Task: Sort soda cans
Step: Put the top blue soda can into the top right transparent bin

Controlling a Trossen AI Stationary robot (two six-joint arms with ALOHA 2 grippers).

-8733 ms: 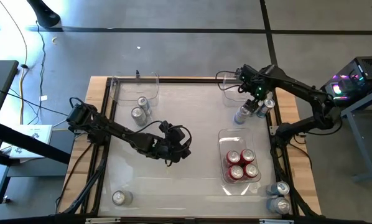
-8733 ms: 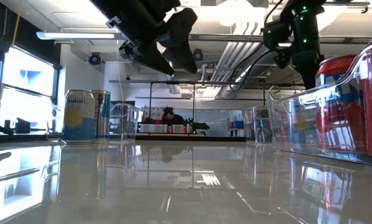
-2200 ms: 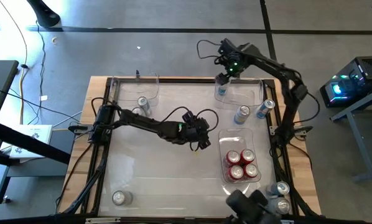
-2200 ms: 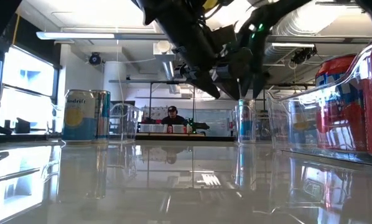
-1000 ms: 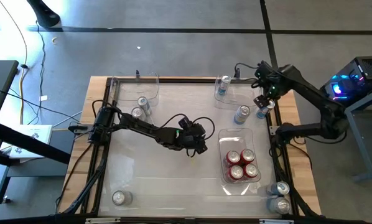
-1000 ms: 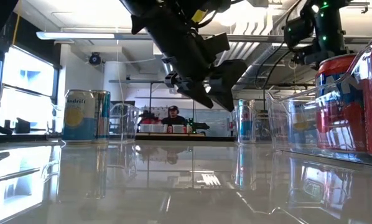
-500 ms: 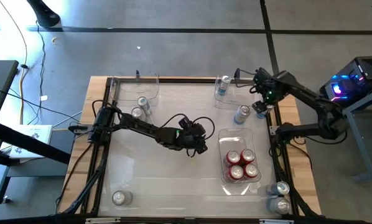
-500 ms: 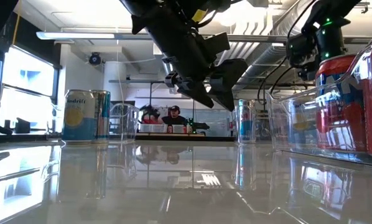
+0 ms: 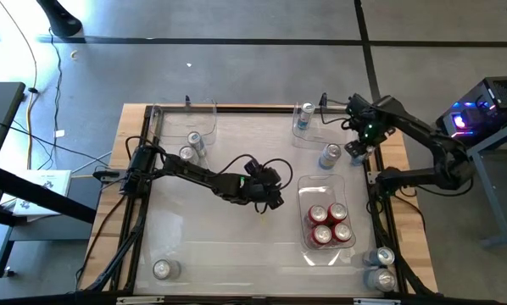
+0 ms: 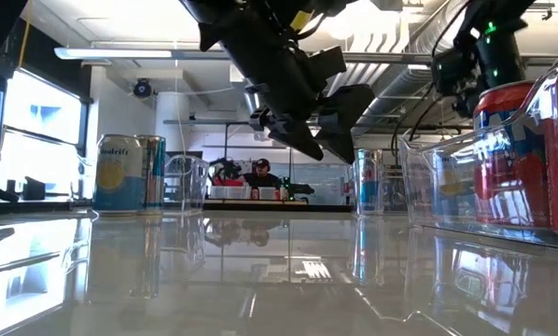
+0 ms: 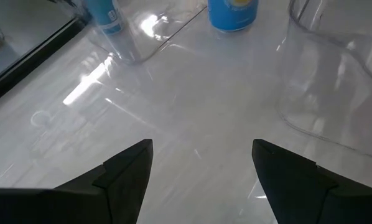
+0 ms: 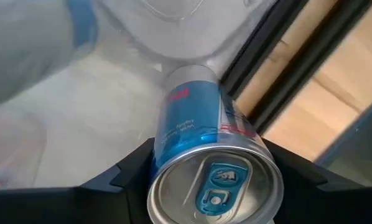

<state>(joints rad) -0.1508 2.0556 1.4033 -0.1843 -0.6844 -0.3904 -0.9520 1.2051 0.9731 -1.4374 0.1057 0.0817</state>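
A blue soda can [image 12: 192, 118] is upright at the table's right edge, beside the black frame rail. My right gripper [image 9: 355, 147] is over it, with a finger on each side of its silver top [image 12: 214, 186], and partly hides it in the high view. Another blue can [image 9: 329, 156] stands just left of it. A third [image 9: 303, 117] stands in the far clear bin. My left gripper [image 9: 270, 196] hangs open above the middle of the table, its fingers [image 11: 127, 171] wide apart with nothing between them. My right gripper has the blue can's upper side walls [image 12: 167, 155], just below the rim, between its two fingers. The fingers come from above, pointing down. The can is upright just lifted off the table.
A clear bin [image 9: 308, 183] at the right holds several red cans [image 9: 328, 224]. Silver cans stand at the far left [image 9: 191, 147], near left [image 9: 162, 269] and near right [image 9: 382, 266]. A clear bin [image 9: 186, 114] sits at the far left. The table's middle is bare.
My right gripper has sunk a little toward the table over the blue can at the right edge, which now shows less in the high view.
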